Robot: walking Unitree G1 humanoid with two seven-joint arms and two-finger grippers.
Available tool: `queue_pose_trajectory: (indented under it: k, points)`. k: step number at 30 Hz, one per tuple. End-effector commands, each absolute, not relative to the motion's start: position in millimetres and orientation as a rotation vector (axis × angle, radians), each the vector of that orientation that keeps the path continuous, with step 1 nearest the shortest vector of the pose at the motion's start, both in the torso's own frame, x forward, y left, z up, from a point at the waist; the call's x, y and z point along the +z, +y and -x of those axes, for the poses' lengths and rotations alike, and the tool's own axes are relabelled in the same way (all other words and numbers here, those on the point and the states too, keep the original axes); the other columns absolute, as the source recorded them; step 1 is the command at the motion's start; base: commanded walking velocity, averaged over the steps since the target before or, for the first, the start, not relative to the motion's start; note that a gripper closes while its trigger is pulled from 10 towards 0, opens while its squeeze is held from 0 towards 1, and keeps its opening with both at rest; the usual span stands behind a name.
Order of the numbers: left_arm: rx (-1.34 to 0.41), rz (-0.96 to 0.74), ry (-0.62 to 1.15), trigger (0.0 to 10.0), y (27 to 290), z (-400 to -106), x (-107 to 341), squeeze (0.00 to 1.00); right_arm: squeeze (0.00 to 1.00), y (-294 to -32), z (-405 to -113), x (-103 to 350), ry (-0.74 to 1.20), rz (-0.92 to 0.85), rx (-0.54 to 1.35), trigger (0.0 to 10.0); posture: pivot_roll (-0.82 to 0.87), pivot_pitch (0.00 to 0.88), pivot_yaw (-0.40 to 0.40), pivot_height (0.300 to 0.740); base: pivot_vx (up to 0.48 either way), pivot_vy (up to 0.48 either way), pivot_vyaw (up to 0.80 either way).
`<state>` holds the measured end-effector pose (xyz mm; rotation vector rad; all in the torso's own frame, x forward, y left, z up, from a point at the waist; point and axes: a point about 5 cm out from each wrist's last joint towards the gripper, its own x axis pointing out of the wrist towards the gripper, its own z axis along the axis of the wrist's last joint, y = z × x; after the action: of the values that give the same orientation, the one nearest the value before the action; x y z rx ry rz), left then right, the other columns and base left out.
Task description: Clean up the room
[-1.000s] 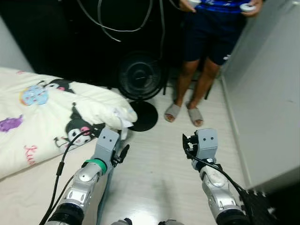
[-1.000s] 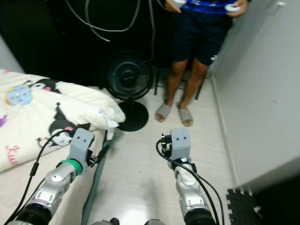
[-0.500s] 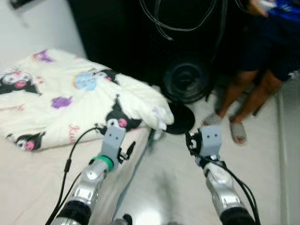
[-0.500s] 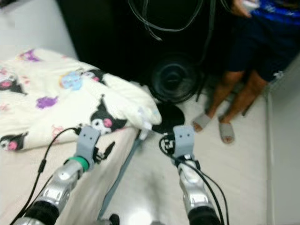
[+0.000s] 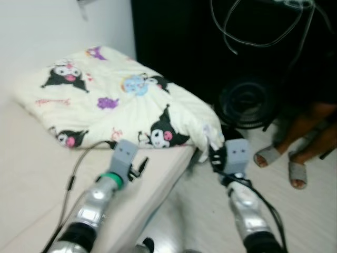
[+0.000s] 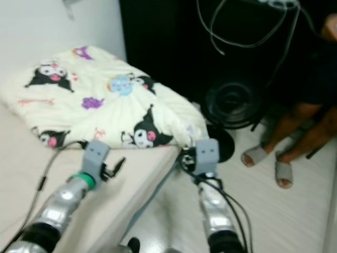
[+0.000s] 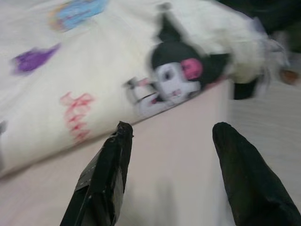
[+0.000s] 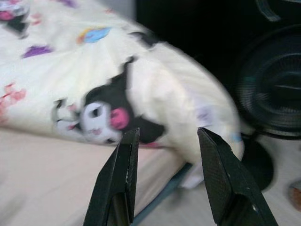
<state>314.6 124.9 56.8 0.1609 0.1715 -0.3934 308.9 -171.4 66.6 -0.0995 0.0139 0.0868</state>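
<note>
While both grippers hang spread and empty, the left gripper [image 5: 138, 169] over the mattress [image 5: 31, 174] and the right gripper [image 5: 215, 158] off its edge, the quilt [image 5: 121, 105] lies bunched at the bed's end, one corner sagging toward the fan [image 5: 247, 103]. Pulling carelessly could drag it onto the fan, and a person's feet [image 5: 281, 163] stand near

Both silver arms extend forward, left gripper [image 7: 171, 176] and right gripper [image 8: 164, 176] each held empty with black fingers spread apart, wrists level.
</note>
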Motion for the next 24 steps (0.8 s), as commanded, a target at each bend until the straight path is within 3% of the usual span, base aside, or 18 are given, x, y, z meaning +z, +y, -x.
queue_pose_trajectory:
  k: [1,8,14,24]
  points:
    - [-0.402,-0.158,0.209,10.0,124.2,-308.1,46.8,0.0,0.0,-170.6,-306.0,60.9,0.038,0.1,0.094,10.0,-0.02,0.073,0.063,0.74,0.0,0.0,0.79]
    - [-0.417,-0.138,0.191,10.0,121.3,-308.2,50.1,0.0,0.0,-170.0,-305.6,60.8,0.035,0.08,0.093,10.0,-0.02,0.073,0.064,0.74,0.0,0.0,0.76]
    - [-0.464,-0.134,0.18,10.0,116.0,-306.2,51.9,0.0,0.0,-170.8,-305.5,61.0,0.036,0.04,0.084,10.0,-0.02,0.074,0.064,0.74,0.0,0.0,0.0]
    - [-0.464,-0.147,0.175,10.0,116.2,-306.5,52.1,0.0,0.0,-172.3,-305.5,60.1,0.041,0.045,0.077,10.0,-0.02,0.071,0.063,0.74,0.0,-0.43,0.0]
